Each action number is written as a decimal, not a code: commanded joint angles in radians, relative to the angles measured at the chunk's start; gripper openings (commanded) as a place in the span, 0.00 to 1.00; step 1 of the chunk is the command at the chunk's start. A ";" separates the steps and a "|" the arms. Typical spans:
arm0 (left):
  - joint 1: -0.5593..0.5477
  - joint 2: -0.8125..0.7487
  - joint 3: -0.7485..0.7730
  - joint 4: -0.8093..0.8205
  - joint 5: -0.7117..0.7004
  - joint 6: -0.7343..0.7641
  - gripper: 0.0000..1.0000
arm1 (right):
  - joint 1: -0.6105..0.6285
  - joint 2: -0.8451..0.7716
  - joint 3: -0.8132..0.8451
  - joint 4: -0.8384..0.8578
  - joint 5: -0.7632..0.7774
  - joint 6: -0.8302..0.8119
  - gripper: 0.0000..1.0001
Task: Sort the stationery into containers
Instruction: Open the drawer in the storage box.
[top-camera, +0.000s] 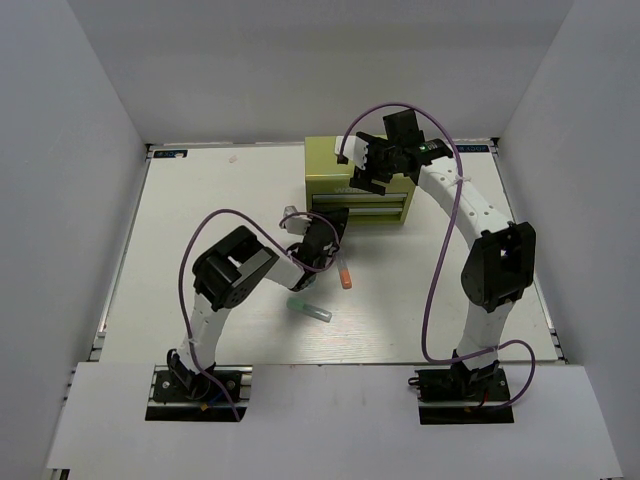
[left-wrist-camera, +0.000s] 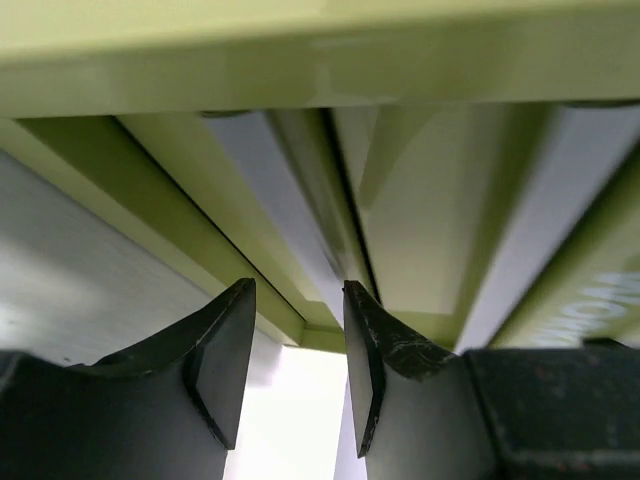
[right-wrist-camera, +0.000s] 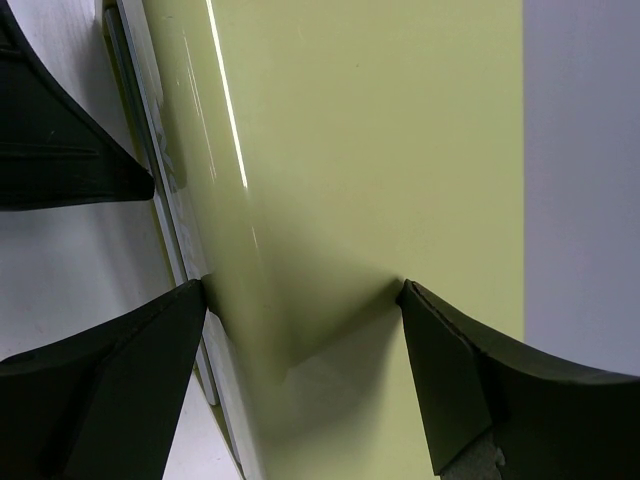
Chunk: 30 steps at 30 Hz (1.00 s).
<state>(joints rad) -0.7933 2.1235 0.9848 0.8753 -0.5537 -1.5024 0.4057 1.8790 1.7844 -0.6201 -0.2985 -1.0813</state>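
The yellow-green toolbox (top-camera: 325, 165) stands at the back middle of the table, its two drawers facing me. My right gripper (top-camera: 362, 172) is open, with its fingertips (right-wrist-camera: 170, 320) spread on the toolbox's top (right-wrist-camera: 380, 150) near the front edge. My left gripper (top-camera: 333, 222) is open and empty, close against the left end of the drawer fronts (left-wrist-camera: 420, 210), and the box's lower front edge and the table show between its fingers (left-wrist-camera: 225, 350). The orange-ended pen (top-camera: 345, 275) and the green-ended pen (top-camera: 310, 308) lie on the table in front of the box. The other two pens are not clearly visible.
A small pale grey piece (top-camera: 292, 213) lies beside my left wrist; I cannot tell what it is. The white table (top-camera: 200, 220) has grey walls on three sides. My left arm's purple cable (top-camera: 235, 215) loops over the table's left half.
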 joint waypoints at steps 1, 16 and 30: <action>0.005 0.001 0.043 0.002 -0.044 -0.038 0.50 | -0.027 0.029 0.032 0.003 0.044 0.003 0.82; 0.014 0.044 0.063 0.051 -0.063 -0.047 0.52 | -0.030 0.051 0.040 -0.007 0.055 0.011 0.82; 0.023 0.119 0.115 0.073 -0.081 -0.074 0.44 | -0.030 0.071 0.058 -0.043 0.076 0.020 0.81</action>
<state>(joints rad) -0.7872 2.2292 1.0637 0.9699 -0.6044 -1.5791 0.4053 1.8992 1.8225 -0.6552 -0.2939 -1.0805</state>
